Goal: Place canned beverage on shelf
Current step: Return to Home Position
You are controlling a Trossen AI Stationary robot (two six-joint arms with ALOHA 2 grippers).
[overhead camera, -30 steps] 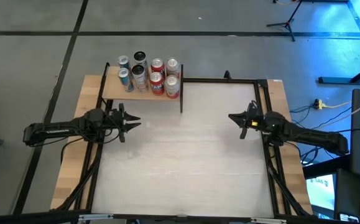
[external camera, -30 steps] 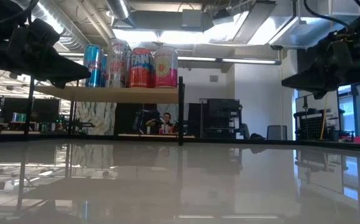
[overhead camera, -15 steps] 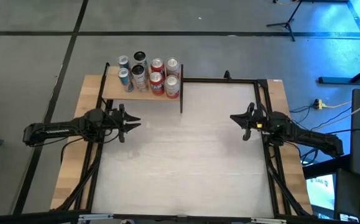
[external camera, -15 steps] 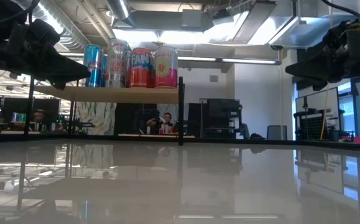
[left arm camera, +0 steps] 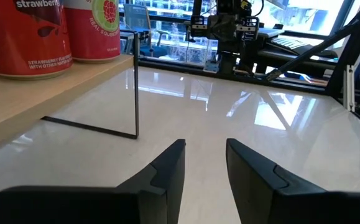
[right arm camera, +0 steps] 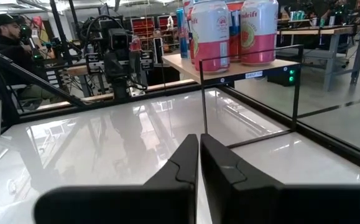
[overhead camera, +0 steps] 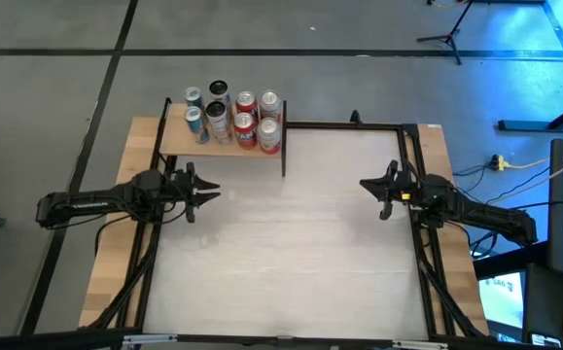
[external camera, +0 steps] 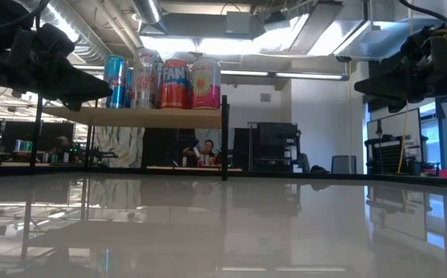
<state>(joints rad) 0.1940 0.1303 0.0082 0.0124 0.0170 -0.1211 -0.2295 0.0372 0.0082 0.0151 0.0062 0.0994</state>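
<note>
High view: eight cans stand on the shelf (placing looks done); left gripper slightly parted, right gripper closed, both empty

Robotics lab or workshop. A left arm and a right arm, both dark, flank a whitish worktop standing on a grey concrete floor. Bare ducts and ceiling lights run overhead. Beyond are dark equipment racks, a seated person, a tripod stand and loose cables.
</note>
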